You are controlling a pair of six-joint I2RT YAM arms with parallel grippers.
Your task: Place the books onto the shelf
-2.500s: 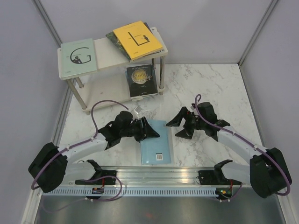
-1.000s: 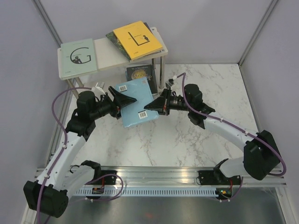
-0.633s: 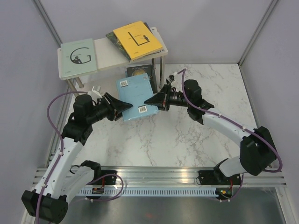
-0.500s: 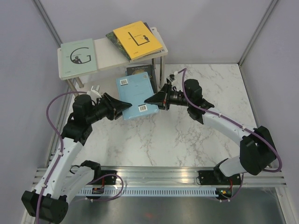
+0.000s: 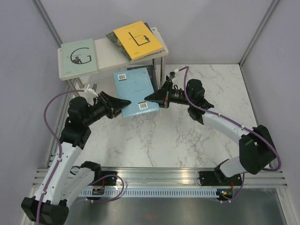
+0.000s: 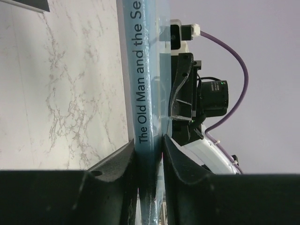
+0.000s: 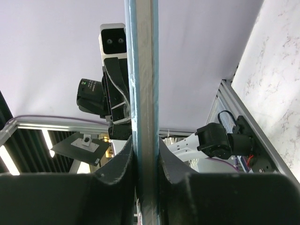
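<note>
Pale blue book [image 5: 134, 91], back cover up, pinched aloft between my left gripper [image 5: 125, 104] and right gripper [image 5: 151, 99] before the shelf [image 5: 108, 54], yellow book [image 5: 138, 40] and G book [image 5: 78, 57] flat on top, dark book [image 5: 152, 77] beneath.

White marble-pattern counter [image 5: 154, 140], grey veining. Aluminium rail [image 5: 164, 174] and slotted cable duct [image 5: 159, 192] run along the counter's near edge. Plain lavender-grey wall panels [image 5: 206, 28] close the counter's back and sides, with metal posts [image 5: 257, 32] at its back corners.
</note>
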